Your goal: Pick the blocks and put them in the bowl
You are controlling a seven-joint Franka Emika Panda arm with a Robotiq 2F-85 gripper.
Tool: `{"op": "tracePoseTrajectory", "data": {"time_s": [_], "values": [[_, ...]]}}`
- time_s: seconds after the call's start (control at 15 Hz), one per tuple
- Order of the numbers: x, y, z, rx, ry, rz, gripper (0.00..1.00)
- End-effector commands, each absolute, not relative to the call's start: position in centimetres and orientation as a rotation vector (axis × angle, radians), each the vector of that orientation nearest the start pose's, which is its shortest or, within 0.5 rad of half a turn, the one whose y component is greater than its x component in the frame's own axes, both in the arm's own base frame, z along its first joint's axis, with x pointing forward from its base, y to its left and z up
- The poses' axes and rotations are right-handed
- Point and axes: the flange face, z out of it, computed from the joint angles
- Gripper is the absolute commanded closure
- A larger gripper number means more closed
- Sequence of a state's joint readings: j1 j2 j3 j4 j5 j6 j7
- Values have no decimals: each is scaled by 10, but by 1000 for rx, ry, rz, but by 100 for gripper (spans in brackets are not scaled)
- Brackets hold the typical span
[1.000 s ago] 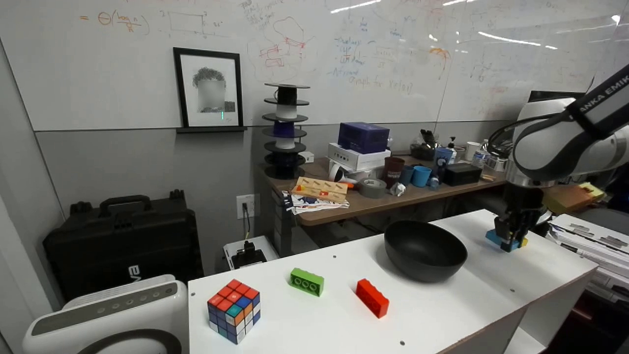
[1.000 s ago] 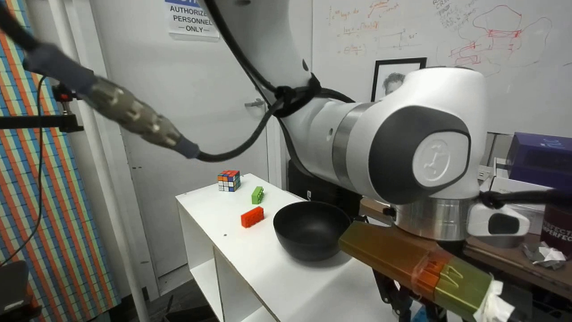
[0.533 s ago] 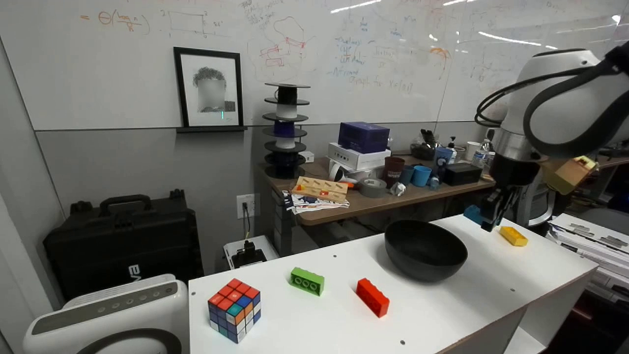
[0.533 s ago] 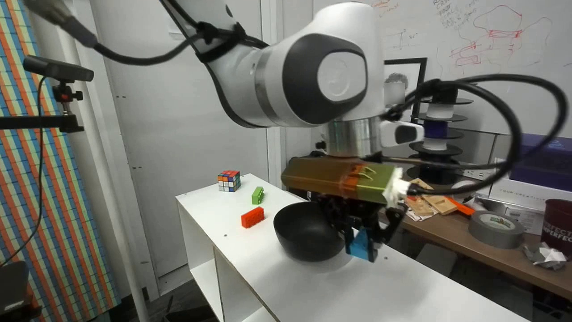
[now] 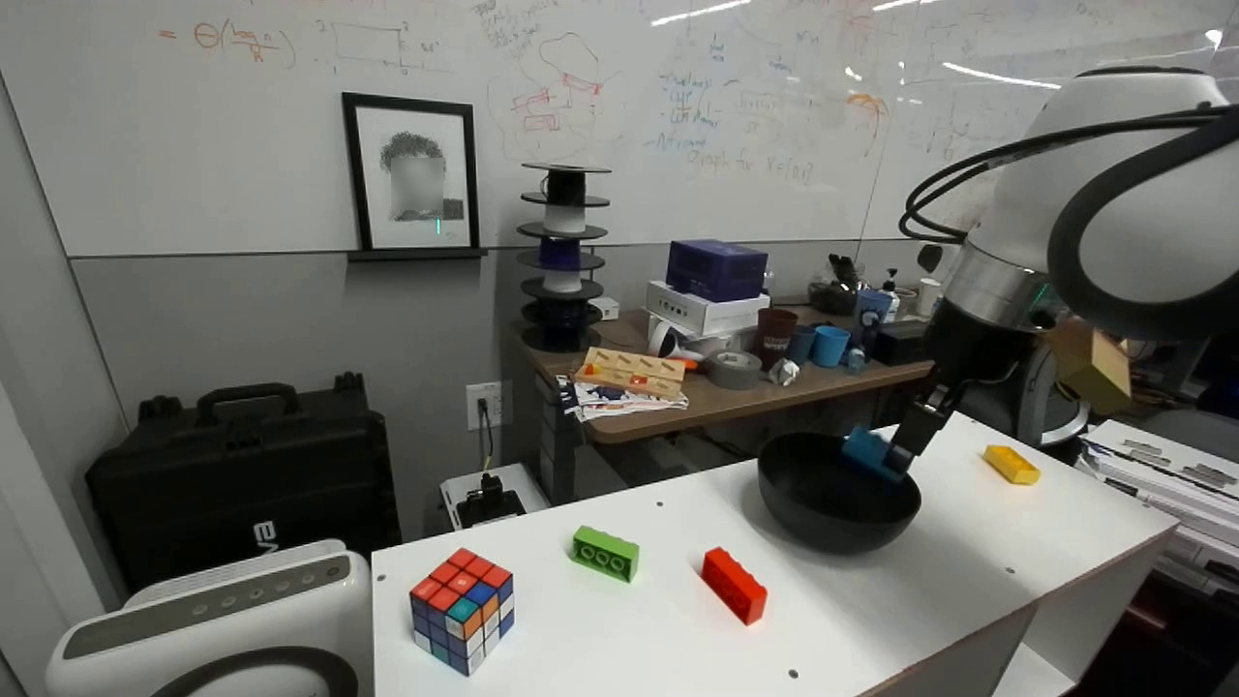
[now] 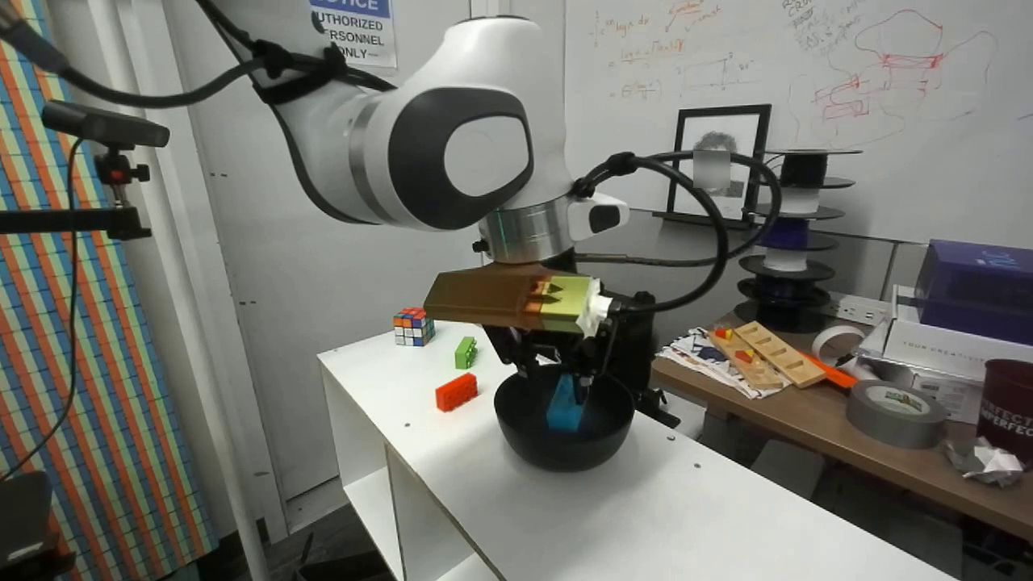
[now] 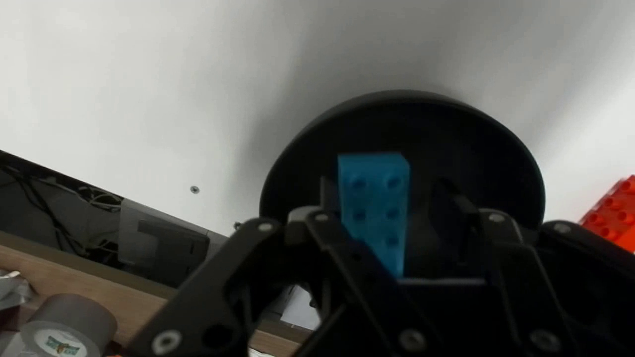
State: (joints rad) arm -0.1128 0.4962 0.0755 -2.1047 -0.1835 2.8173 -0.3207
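Observation:
The black bowl stands on the white table, also in an exterior view and the wrist view. My gripper is over the bowl with its fingers apart. In the wrist view the blue block lies near one finger, with a gap to the other. The block is tilted at the bowl's opening; whether it touches the bowl is unclear. The yellow block lies on the table beyond the bowl. The red block and green block lie on the table on the bowl's other side.
A multicoloured puzzle cube stands near the green block. A brown desk with tape, boxes and cups runs behind the white table. A cable loop hangs beside the wrist.
The gripper rose with the blue block and moved from the table's far end, beside the yellow block, to over the bowl. Its fingers have opened around the block.

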Motion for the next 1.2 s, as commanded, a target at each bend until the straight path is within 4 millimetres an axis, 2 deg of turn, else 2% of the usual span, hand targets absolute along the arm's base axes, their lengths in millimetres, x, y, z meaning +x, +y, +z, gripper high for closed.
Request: {"op": "tracePoseTrajectory", "data": {"time_s": [0.0, 0.13, 0.2, 0.33, 0.53, 0.73, 0.8, 0.93, 1.07, 1.13], "values": [[596, -9, 214, -3081, -743, -428, 17], [600, -14, 226, -3068, -687, -448, 1], [600, -21, 236, -3063, -656, -474, 0], [603, -49, 258, -3079, -570, -529, 0], [610, -124, 290, -3117, -328, -548, 0], [617, -201, 307, -3135, -39, -550, 0], [622, -225, 308, -3144, 60, -573, 0], [628, -260, 304, -3162, 211, -559, 0], [630, -291, 291, -3166, 350, -511, 0], [632, -300, 282, -3162, 413, -477, 0]]}}
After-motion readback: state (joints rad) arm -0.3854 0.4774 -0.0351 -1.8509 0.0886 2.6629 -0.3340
